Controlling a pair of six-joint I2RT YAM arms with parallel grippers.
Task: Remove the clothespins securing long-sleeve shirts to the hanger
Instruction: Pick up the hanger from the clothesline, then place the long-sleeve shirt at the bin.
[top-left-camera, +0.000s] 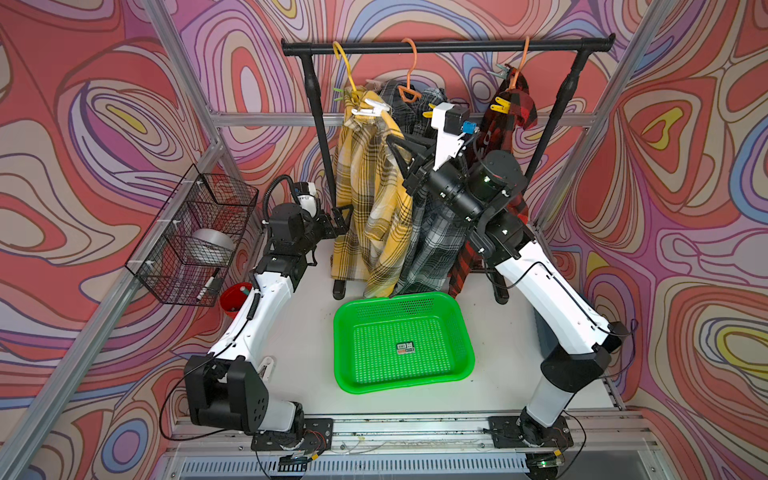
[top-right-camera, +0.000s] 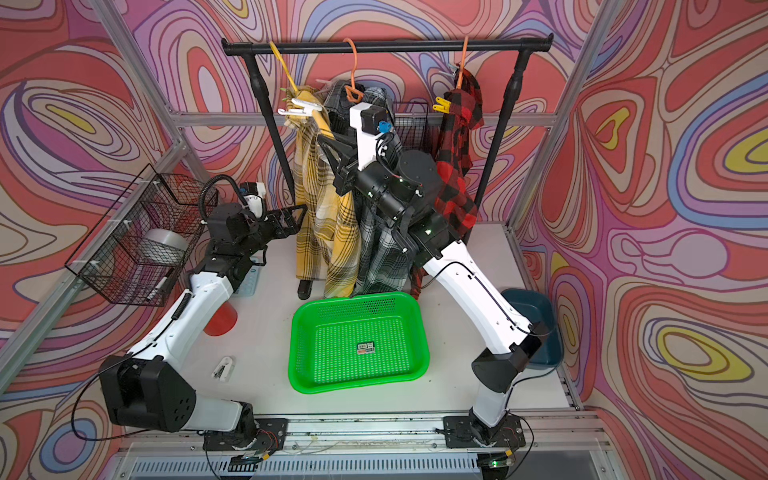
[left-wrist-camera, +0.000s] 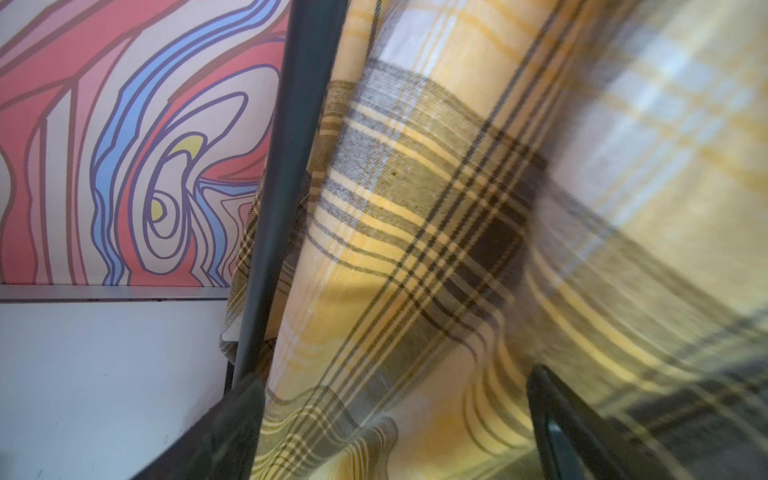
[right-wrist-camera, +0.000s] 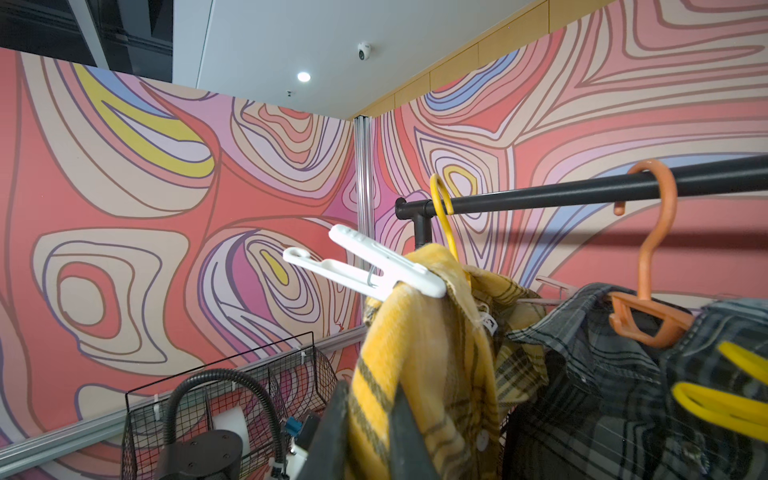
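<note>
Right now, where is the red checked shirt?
In both top views the red checked shirt hangs at the right end of the black rail, beside the grey shirt, just behind the right arm.

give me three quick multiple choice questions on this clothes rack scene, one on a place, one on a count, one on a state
1. The white clothespin is clipped on:
A a yellow shirt
B a towel
C a pair of jeans

2. Shirts hanging on the black rail:
A two
B three
C five

3. The left pincer is:
A open
B shut on a clothespin
C shut on a hanger

Key:
1 A, it pinches the yellow plaid cloth near the top of the hanger.
2 B, the yellow shirt, grey shirt and red shirt hang there.
3 A, its fingers stand wide apart around the yellow shirt's lower cloth.
</note>
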